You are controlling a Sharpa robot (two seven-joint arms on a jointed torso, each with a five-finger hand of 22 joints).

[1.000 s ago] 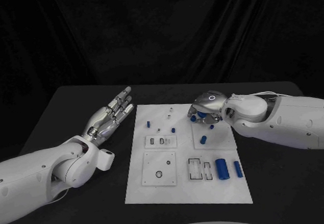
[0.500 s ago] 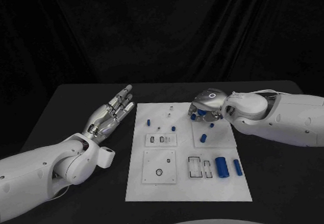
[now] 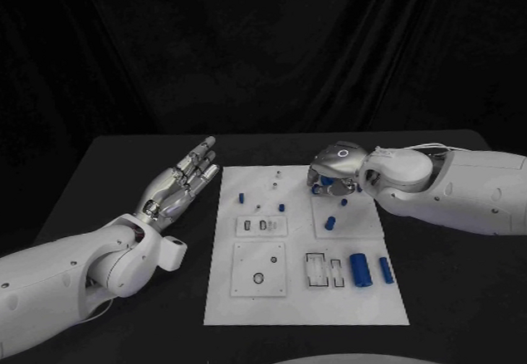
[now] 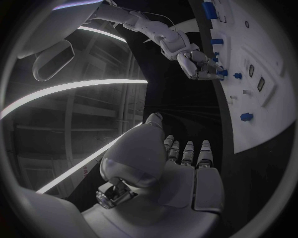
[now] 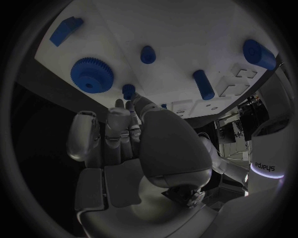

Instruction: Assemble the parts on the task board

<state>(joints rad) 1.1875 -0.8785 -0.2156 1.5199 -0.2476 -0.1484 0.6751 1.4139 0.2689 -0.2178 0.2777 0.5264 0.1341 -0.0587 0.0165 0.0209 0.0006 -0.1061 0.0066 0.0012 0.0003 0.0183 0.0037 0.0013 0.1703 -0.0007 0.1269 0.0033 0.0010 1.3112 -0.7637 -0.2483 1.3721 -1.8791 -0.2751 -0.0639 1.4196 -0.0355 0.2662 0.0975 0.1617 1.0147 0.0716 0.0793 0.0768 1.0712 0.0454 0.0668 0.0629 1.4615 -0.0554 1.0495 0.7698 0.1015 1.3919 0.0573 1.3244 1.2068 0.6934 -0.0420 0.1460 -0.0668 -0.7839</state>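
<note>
The board lies flat in the middle of the black table, with blue parts scattered on it. The left hand is raised beside the board's left edge, off the plate, fingers straight and apart, holding nothing. The right hand is bent down over the board's far right corner. In the right wrist view its fingertips reach to a small blue peg standing just beside a blue gear; whether they grip the peg or merely touch it I cannot tell. Beyond these lie a short cylinder, a longer pin, a block near the board's edge and a large cylinder. In the head view two blue cylinders lie side by side at the board's near right, next to rectangular slots, and a pin lies near the middle.
</note>
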